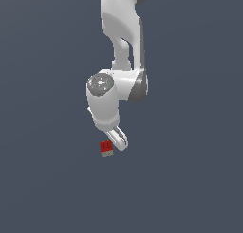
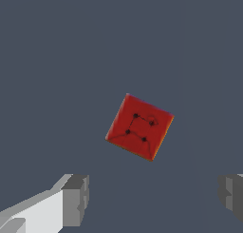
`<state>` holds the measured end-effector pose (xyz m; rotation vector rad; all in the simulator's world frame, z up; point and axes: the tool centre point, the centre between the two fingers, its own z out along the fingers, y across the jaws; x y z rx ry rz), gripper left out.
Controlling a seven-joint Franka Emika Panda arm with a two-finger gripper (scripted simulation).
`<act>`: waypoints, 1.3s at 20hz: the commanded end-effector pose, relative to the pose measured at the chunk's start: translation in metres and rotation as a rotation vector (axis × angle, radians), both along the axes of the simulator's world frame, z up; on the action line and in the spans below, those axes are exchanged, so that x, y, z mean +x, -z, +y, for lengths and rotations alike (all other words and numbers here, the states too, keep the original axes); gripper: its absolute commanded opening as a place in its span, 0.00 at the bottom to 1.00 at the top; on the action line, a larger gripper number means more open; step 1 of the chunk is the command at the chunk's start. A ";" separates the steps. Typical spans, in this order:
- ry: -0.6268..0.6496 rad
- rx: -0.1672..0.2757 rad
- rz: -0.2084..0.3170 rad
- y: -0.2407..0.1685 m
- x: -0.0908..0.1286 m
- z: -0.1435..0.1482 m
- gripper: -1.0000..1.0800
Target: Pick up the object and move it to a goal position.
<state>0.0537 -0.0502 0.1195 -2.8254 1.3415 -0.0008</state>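
Exterior view: the white arm (image 1: 116, 80) reaches down over a plain grey-blue floor (image 1: 190, 179), its gripper (image 1: 117, 139) just beside the small red block (image 1: 106, 148). In the wrist view, the jaws stand wide apart and empty, the block (image 2: 139, 126) apart from both fingers (image 2: 76, 199).

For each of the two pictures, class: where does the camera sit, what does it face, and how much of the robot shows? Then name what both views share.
Exterior view: off the arm, facing the white arm, with the gripper low beside the red block; its exact position cannot be told.
Wrist view: on the wrist, looking past the two fingertips at the red block, which lies apart from them, jaws spread wide.
Shared: the block, the gripper and the plain dark grey surface.
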 end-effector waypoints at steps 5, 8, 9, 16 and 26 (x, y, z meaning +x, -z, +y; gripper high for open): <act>0.195 -0.003 0.005 0.015 0.008 -0.009 0.96; 0.275 -0.004 0.007 0.021 0.012 -0.013 0.96; 0.298 -0.005 0.007 0.023 0.013 -0.014 0.96; 0.418 -0.009 0.009 0.032 0.017 -0.019 0.96; 0.461 -0.011 0.009 0.036 0.019 -0.021 0.96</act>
